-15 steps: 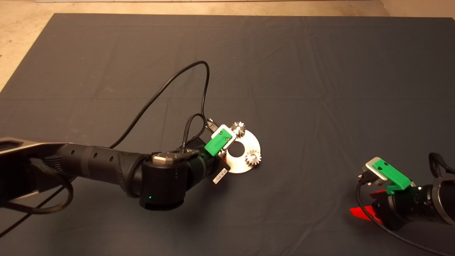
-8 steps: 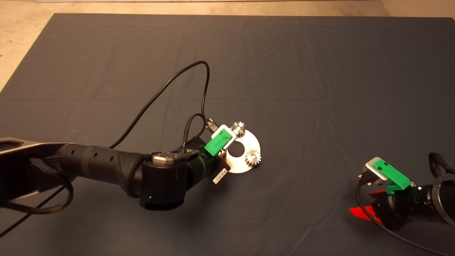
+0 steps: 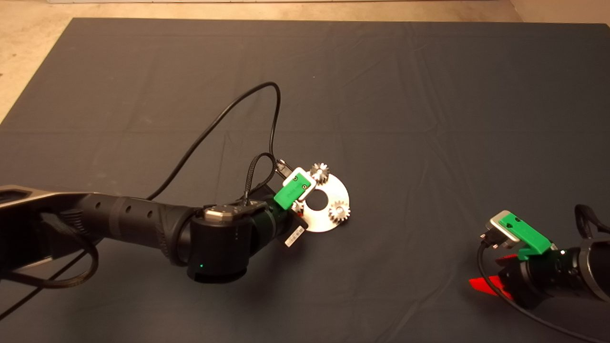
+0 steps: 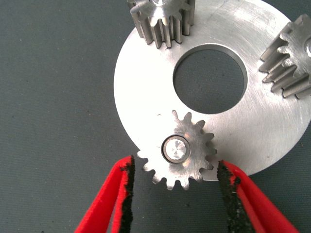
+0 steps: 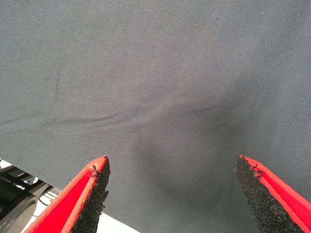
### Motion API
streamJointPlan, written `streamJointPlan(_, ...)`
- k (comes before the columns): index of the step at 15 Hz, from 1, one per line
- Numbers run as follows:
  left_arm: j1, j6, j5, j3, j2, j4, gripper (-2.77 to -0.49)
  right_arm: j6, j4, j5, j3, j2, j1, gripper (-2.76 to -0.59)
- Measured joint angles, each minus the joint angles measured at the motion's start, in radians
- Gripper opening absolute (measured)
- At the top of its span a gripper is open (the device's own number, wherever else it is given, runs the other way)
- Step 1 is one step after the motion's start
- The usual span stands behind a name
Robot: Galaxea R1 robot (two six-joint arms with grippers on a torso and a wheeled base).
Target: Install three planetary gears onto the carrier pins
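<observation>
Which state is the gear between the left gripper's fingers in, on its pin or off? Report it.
On. The gear lies flat on the disc with the pin's end showing through its hole; the open left gripper straddles it.

Robotics lab setup: bench under a dark mat (image 3: 429, 95), bare concrete floor (image 3: 28, 47) beyond, cabled black robot arm (image 3: 133, 224).

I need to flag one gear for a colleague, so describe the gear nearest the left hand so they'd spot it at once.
On the dark mat lies a shiny round carrier disc with a large central hole. Of its three gears, this gear sits on its pin between the open left hand's fingertips, untouched.
</observation>
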Motion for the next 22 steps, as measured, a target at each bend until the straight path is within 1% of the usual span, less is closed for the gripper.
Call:
streamJointPlan(1, 0.001, 0.002, 0.0, 0.0, 0.0, 0.0, -2.07, 0.0, 0.0, 0.0, 0.0, 0.0, 0.0, -1.44)
streamJointPlan(3, 0.001, 0.002, 0.001, 0.008, 0.0, 0.0, -2.06, 0.0, 0.0, 0.0, 0.0, 0.0, 0.0, -1.44)
streamJointPlan(4, 0.0, 0.002, 0.003, 0.027, 0.0, 0.001, -2.06, 0.0, 0.0, 0.0, 0.0, 0.0, 0.0, -1.44)
streamJointPlan(7, 0.0, 0.001, 0.002, 0.146, 0.002, 0.0, -2.06, 0.0, 0.004, 0.0, 0.0, 0.0, 0.0, -1.44)
streamJointPlan(8, 0.0, -0.003, 0.0, 0.168, 0.002, -0.002, -2.06, 0.0, 0.006, 0.003, 0.0, 0.0, 0.0, -1.44)
streamJointPlan(9, -0.003, -0.011, 0.003, 0.183, 0.001, -0.012, -2.06, 0.0, 0.007, 0.005, 0.0, 0.0, 0.0, -1.44)
streamJointPlan(10, -0.007, -0.024, 0.003, 0.202, -0.001, -0.031, -2.06, 0.0, 0.021, 0.039, 0.0, 0.004, 0.0, -1.44)
streamJointPlan(11, -0.009, -0.049, 0.002, 0.221, -0.003, -0.055, -2.06, 0.0, 0.033, 0.045, 0.0, 0.013, 0.0, -1.44)
streamJointPlan(12, -0.011, -0.088, 0.002, 0.23, -0.007, -0.091, -2.06, 0.0, 0.054, 0.058, 0.0, 0.038, 0.0, -1.44)
streamJointPlan(13, -0.011, -0.141, 0.003, 0.232, -0.014, -0.133, -2.06, 0.0, 0.074, 0.065, 0.0, 0.072, 0.0, -1.44)
streamJointPlan(14, -0.011, -0.197, 0.003, 0.232, -0.023, -0.175, -2.06, 0.001, 0.088, 0.065, 0.0, 0.107, 0.0, -1.44)
streamJointPlan(15, -0.011, -0.238, 0.004, 0.232, -0.026, -0.207, -2.06, 0.008, 0.095, 0.062, 0.0, 0.152, 0.001, -1.44)
streamJointPlan(16, -0.012, -0.259, 0.004, 0.231, -0.031, -0.243, -2.06, 0.022, 0.101, 0.049, 0.0, 0.22, 0.003, -1.44)
streamJointPlan(17, -0.017, -0.281, 0.003, 0.23, -0.031, -0.294, -2.06, 0.041, 0.106, 0.035, 0.0, 0.287, 0.004, -1.44)
streamJointPlan(18, -0.025, -0.307, 0.003, 0.23, -0.036, -0.36, -2.06, 0.065, 0.114, 0.002, 0.0, 0.336, 0.009, -1.44)
streamJointPlan(19, -0.03, -0.34, 0.003, 0.23, -0.051, -0.429, -2.06, 0.097, 0.118, -0.064, 0.0, 0.371, 0.023, -1.44)
streamJointPlan(20, -0.036, -0.384, 0.004, 0.238, -0.071, -0.487, -2.06, 0.13, 0.119, -0.141, 0.0, 0.404, 0.034, -1.44)
streamJointPlan(21, -0.048, -0.443, 0.004, 0.262, -0.091, -0.524, -2.06, 0.156, 0.122, -0.192, 0.0, 0.432, 0.04, -1.44)
streamJointPlan(22, -0.065, -0.505, 0.002, 0.294, -0.116, -0.551, -2.06, 0.186, 0.125, -0.207, -0.001, 0.474, 0.045, -1.44)
